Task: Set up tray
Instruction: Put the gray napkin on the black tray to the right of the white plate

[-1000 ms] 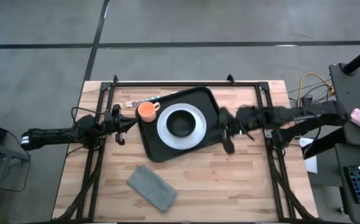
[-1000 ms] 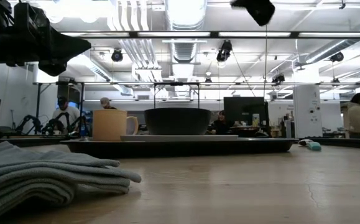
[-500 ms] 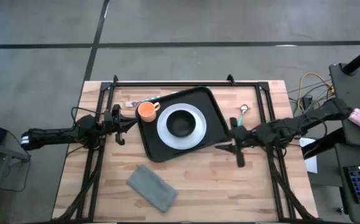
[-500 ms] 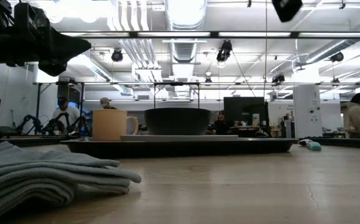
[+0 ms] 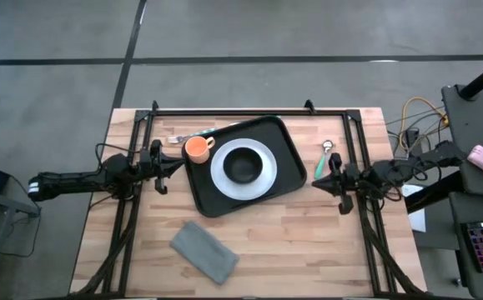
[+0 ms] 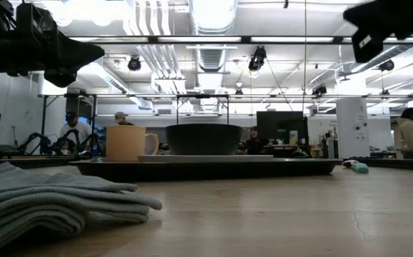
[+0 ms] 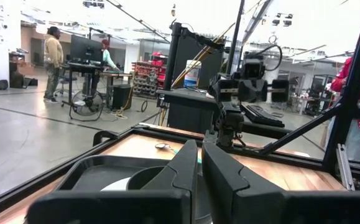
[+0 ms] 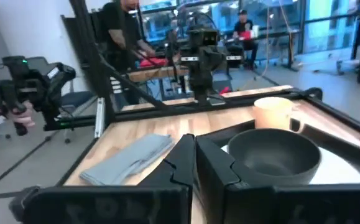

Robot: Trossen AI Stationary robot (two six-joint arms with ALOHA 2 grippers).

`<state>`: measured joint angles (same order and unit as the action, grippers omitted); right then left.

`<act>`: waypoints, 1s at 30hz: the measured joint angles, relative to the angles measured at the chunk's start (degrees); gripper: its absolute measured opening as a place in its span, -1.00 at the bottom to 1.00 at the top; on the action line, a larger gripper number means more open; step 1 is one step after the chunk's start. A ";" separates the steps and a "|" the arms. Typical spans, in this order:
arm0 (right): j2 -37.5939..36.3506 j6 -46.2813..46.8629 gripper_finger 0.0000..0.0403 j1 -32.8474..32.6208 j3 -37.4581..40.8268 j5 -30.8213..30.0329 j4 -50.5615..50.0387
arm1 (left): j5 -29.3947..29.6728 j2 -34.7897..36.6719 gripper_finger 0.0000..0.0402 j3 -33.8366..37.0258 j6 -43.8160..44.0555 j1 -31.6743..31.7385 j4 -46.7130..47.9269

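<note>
Since the earlier frames the right arm has pulled back from over the tray toward the right edge of the high view, and its fingers, then spread, have come together with nothing between them; nothing else on the table has shifted. Taken from left to right in the high view: the left gripper [image 5: 164, 167] sits at centre left, just outside the tray's left rim, fingers together and empty. The cloth [image 5: 204, 251] lies folded at lower left of centre, well apart from the tray. The tray [image 5: 286, 162] lies tilted at the centre of the table and carries the cup [image 5: 196, 148] at its upper-left corner and the plate [image 5: 259, 171] in the middle, with the bowl [image 5: 242, 165] standing on the plate. A spoon [image 5: 326, 155] lies on bare wood just right of the tray, and another utensil [image 5: 183, 137], too small to identify, lies beside the tray's upper-left corner. The right gripper [image 5: 318, 177] is still moving above the table at centre right, near the spoon. Judged from this layout, the crockery is placed; the cloth and the cutlery off the tray probably remain to be loaded. Free tray surface shows along the right and lower sides of the plate. Open table lies below the tray and at lower right; the frame rails down both sides limit lateral approach.
</note>
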<state>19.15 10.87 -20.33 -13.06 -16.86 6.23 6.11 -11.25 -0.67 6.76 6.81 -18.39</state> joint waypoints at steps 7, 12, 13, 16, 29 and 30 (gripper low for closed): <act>-11.48 -3.75 -0.96 2.26 4.80 -0.26 1.34 | 0.00 0.00 -0.97 0.00 -0.31 0.00 0.00; -17.32 -5.86 -0.96 7.00 6.29 1.39 2.36 | 0.00 0.00 -0.97 0.00 -0.42 -0.02 0.00; -18.05 -6.16 -0.96 7.99 6.60 1.98 2.41 | 0.00 0.01 -0.97 0.00 -0.43 0.00 0.00; -19.18 -4.51 -0.96 10.39 8.00 3.77 2.35 | 0.00 0.00 -0.97 0.00 -0.42 -0.01 0.00; -18.80 2.47 -0.96 11.61 12.57 4.44 3.15 | 1.95 -0.07 -0.70 -1.94 11.18 0.02 -1.86; -18.79 2.48 -0.96 11.62 12.57 4.39 3.06 | 1.95 -0.09 -0.62 -2.53 12.48 0.02 -2.63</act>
<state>0.35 13.34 -8.71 -0.49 -12.47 9.29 8.05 -11.33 -3.20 19.25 6.83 -21.03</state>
